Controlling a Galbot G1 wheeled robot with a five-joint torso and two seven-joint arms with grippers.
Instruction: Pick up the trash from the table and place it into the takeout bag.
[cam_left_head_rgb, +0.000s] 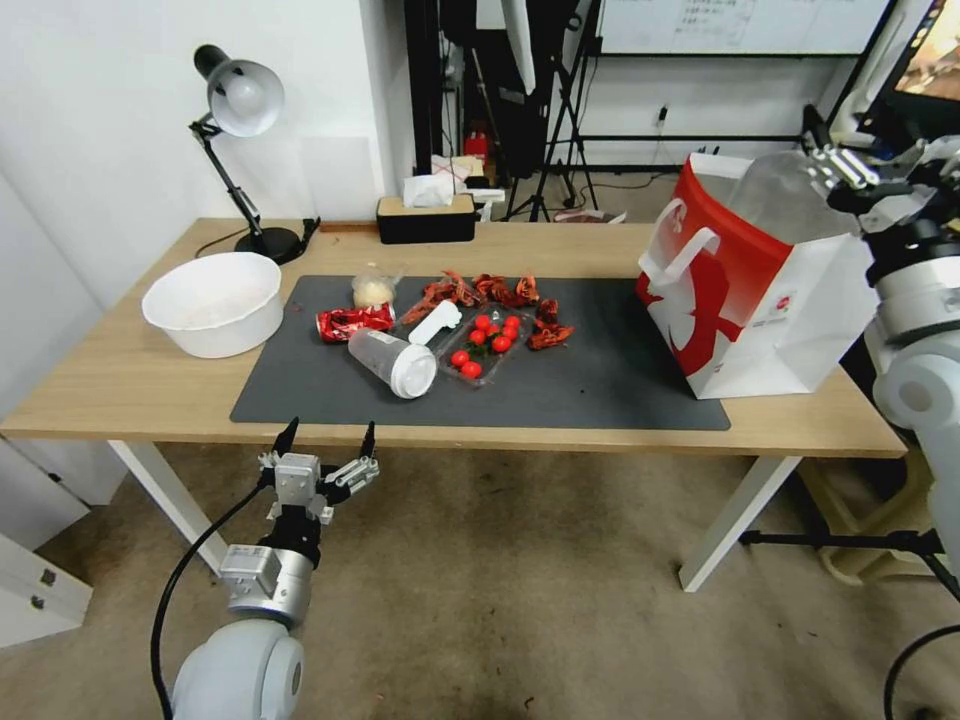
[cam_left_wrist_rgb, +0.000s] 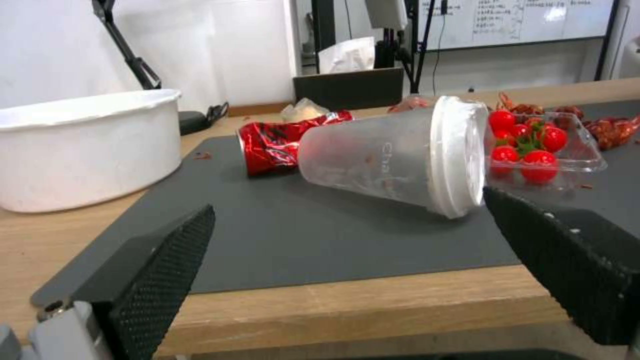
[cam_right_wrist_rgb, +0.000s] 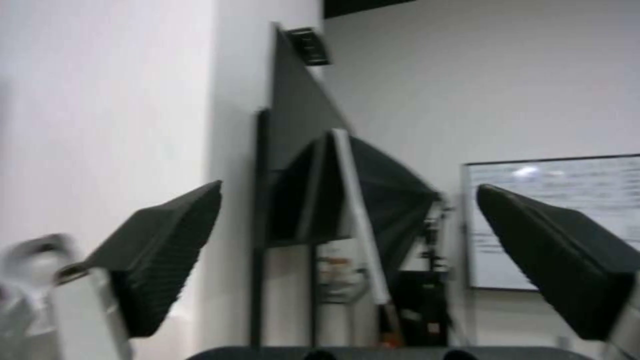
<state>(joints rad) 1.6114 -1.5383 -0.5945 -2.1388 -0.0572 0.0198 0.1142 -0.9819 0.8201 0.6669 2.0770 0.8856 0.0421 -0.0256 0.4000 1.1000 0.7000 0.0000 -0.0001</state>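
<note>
From the head camera I see my left gripper (cam_left_head_rgb: 327, 435) hanging just off the near edge of the table (cam_left_head_rgb: 130, 375), fingers spread wide and holding nothing. Straight ahead of it on the dark mat (cam_left_head_rgb: 600, 385) lies the clear cup (cam_left_head_rgb: 392, 362) on its side, with the crushed red can (cam_left_head_rgb: 354, 322) and the small bag with a beige lump (cam_left_head_rgb: 373, 290) beyond it. My right gripper (cam_left_head_rgb: 850, 165) is raised at the top of the takeout bag (cam_left_head_rgb: 745, 280), which stands well to the right of the trash; here I cannot tell its opening.

In the left wrist camera the clear cup (cam_left_wrist_rgb: 400, 155) lies between and beyond the open fingers (cam_left_wrist_rgb: 163, 260), its lid end touching a tray of tomatoes (cam_left_wrist_rgb: 543, 150), the can (cam_left_wrist_rgb: 277, 142) behind it.

In the right wrist camera the fingers (cam_right_wrist_rgb: 167, 250) stand wide apart, empty, facing the room.
</note>
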